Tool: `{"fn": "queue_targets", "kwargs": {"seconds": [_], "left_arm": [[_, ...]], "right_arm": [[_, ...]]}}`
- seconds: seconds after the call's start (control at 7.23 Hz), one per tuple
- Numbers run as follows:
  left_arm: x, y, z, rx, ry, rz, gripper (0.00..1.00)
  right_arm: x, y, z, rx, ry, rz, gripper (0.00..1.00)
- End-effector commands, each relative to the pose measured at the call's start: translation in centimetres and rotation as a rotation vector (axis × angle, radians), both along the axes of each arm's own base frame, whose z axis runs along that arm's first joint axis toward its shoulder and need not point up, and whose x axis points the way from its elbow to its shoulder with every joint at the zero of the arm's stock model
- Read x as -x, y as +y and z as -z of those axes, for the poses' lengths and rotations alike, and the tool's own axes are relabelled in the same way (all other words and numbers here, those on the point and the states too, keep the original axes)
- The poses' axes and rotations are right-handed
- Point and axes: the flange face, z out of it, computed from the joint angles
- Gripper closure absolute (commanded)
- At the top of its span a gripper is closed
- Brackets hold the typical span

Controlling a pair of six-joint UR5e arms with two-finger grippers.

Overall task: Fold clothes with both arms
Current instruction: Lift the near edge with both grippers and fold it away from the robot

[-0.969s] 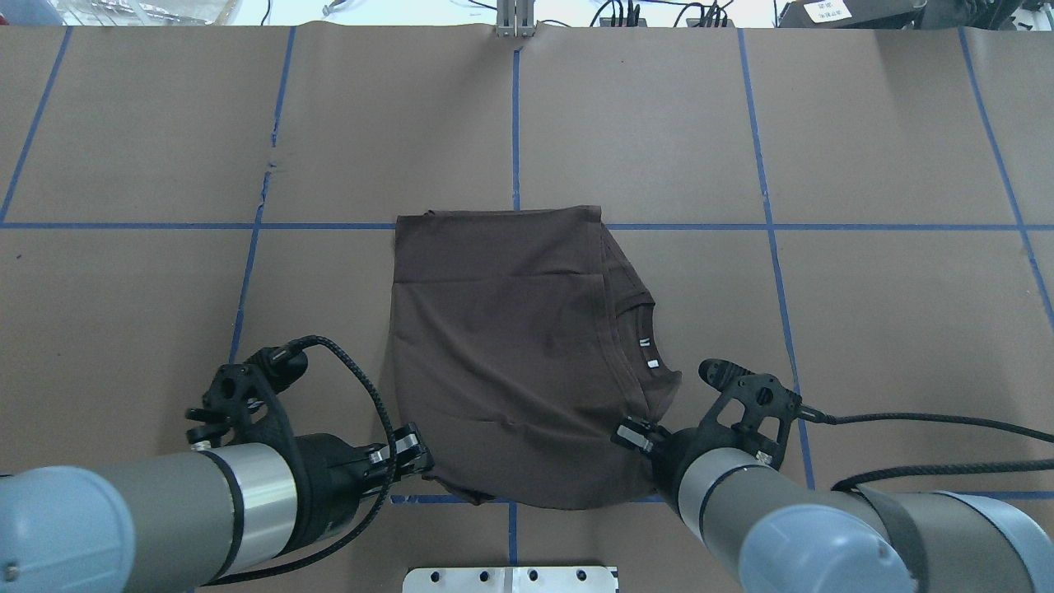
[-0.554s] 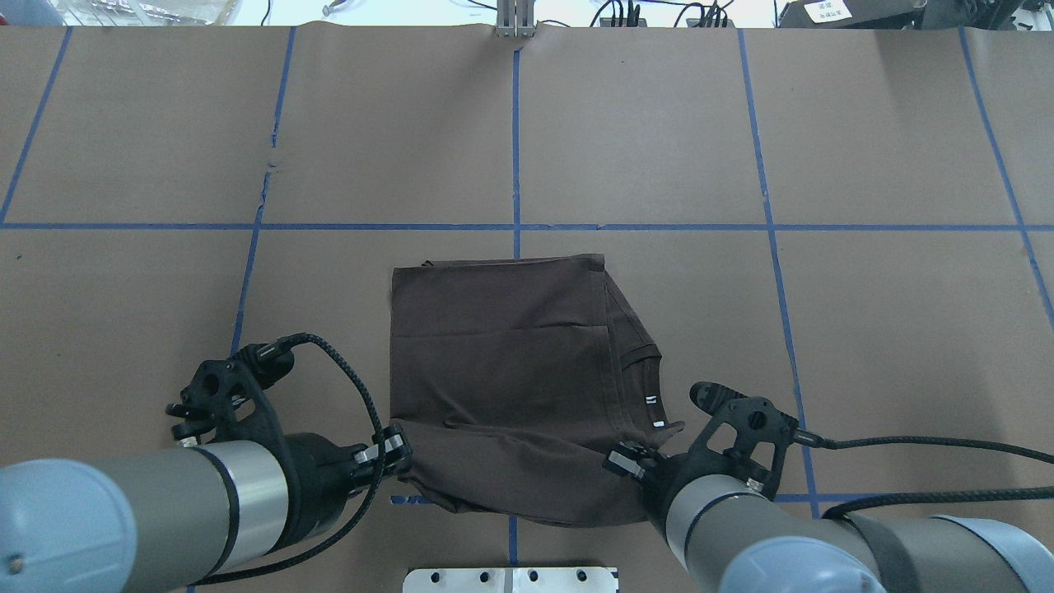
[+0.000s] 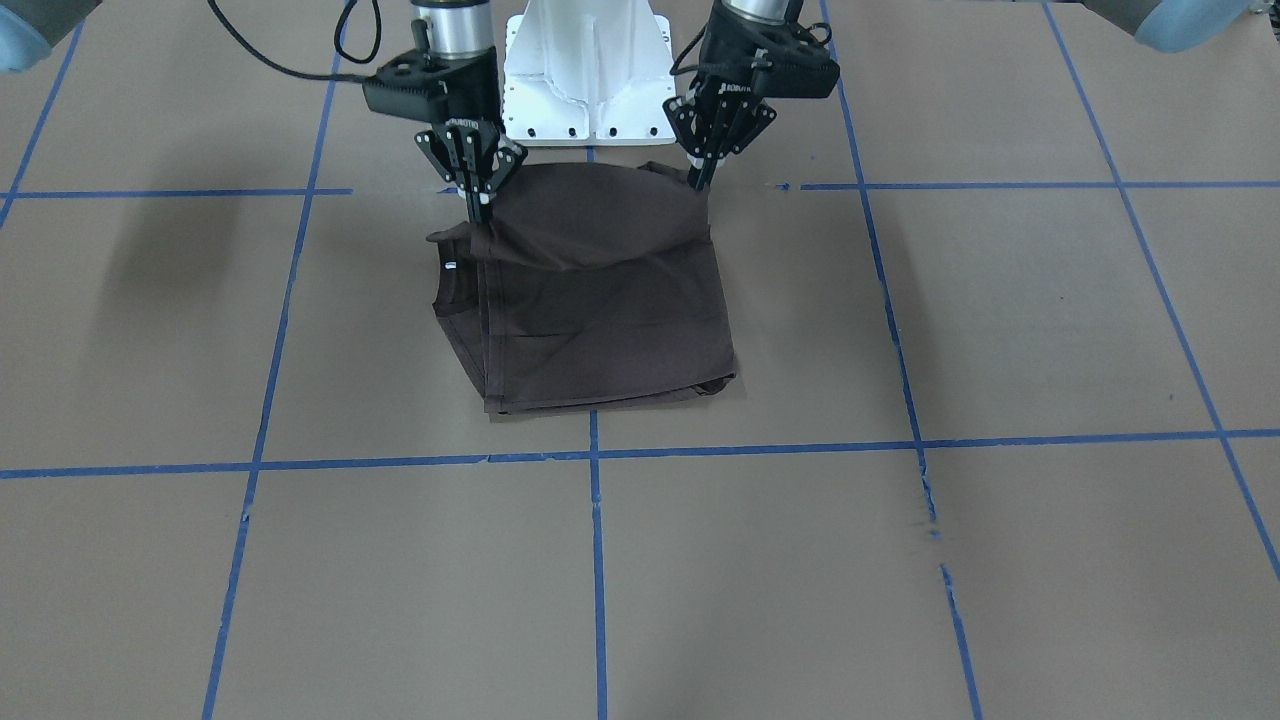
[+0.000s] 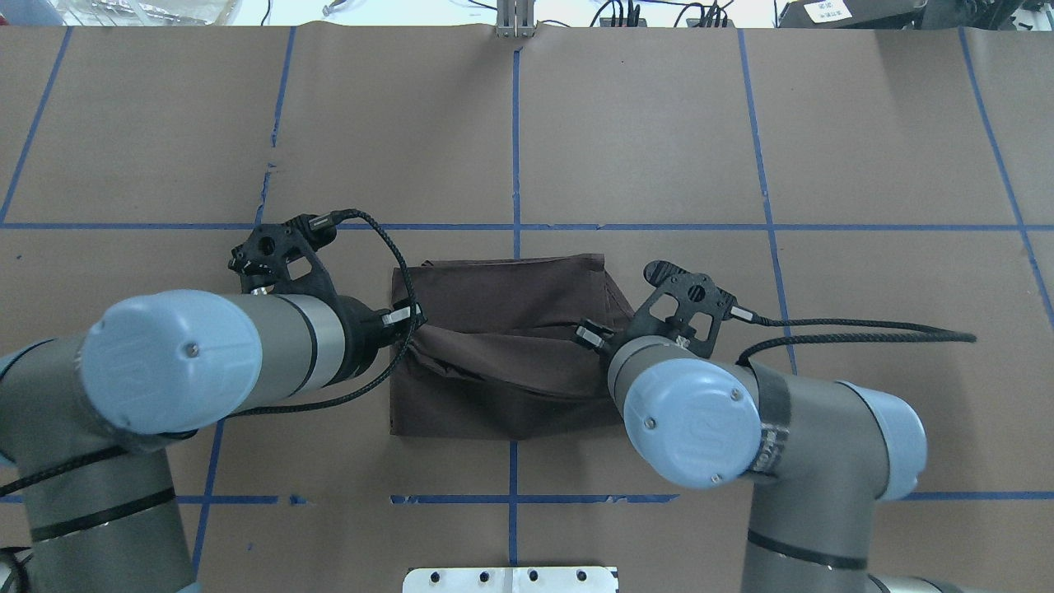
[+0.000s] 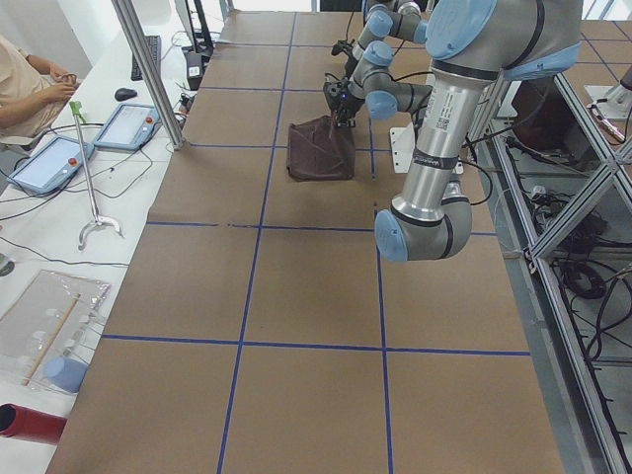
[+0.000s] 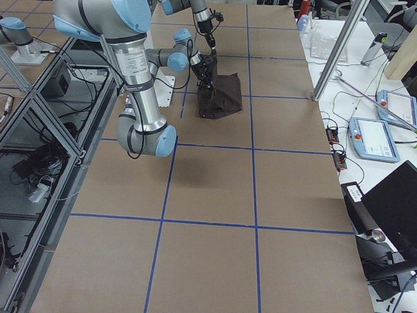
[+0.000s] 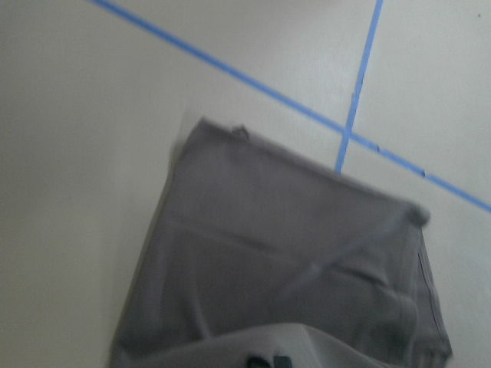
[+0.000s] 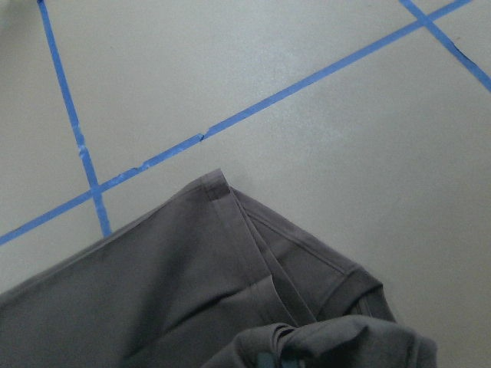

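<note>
The dark brown T-shirt (image 4: pixel 502 362) lies partly folded on the brown table, its collar side toward my right arm and a white neck tag (image 3: pixel 450 266) showing. My left gripper (image 4: pixel 409 318) is shut on the shirt's left near corner and holds it lifted. On the other side, my right gripper (image 4: pixel 589 334) is shut on the right near corner. The raised near hem sags between them over the flat part of the T-shirt (image 3: pixel 600 320). Both wrist views look down on the T-shirt (image 7: pixel 291 261) (image 8: pixel 176 291), with bunched cloth at their bottom edges.
Blue tape lines (image 4: pixel 516 148) divide the brown table covering into squares. The white base pedestal (image 3: pixel 588 80) stands just behind the shirt. A person (image 5: pixel 25 84) sits at a side table with tablets (image 5: pixel 47 161) and cables beyond the brown table's far edge.
The shirt was first dragged toward the robot. Both grippers then moved forward, carrying the near hem over the rest of the shirt.
</note>
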Motion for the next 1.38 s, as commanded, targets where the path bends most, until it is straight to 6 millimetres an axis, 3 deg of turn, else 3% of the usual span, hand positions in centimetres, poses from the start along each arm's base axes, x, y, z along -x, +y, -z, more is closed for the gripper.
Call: {"fn": "queue_targets", "kwargs": {"seconds": [0.0,0.28,0.69,0.83,0.97,1.25], "left_arm": [[-2.9,-4.7,-2.7,-0.033,-0.028,0.026,1.00],[-5.5,-7.7,-6.3,-0.034,-0.035,0.048,1.00],[-6.8,-8.6,-8.5,-0.028,-0.066,0.047,1.00],[-6.9,-8.6,-8.7,-0.077,-0.096,0.010,0.10],[-6.3,-8.6,-8.0,-0.151,-0.116,-0.033,0.00],[-4.1,-10.0,-7.8,-0.200,-0.124,-0.126,0.00]], "right_arm": [[3.8,-5.8,-3.1,-0.013,0.002,-0.035,1.00],[6.8,-8.6,-5.3,-0.018,0.022,-0.046,1.00],[7.3,-8.9,-6.0,-0.014,0.035,-0.045,1.00],[7.6,-8.7,-5.8,-0.073,0.079,0.022,0.01],[7.2,-8.6,-4.0,-0.117,0.070,0.064,0.00],[5.3,-7.5,-0.5,-0.141,0.008,0.137,0.00]]}}
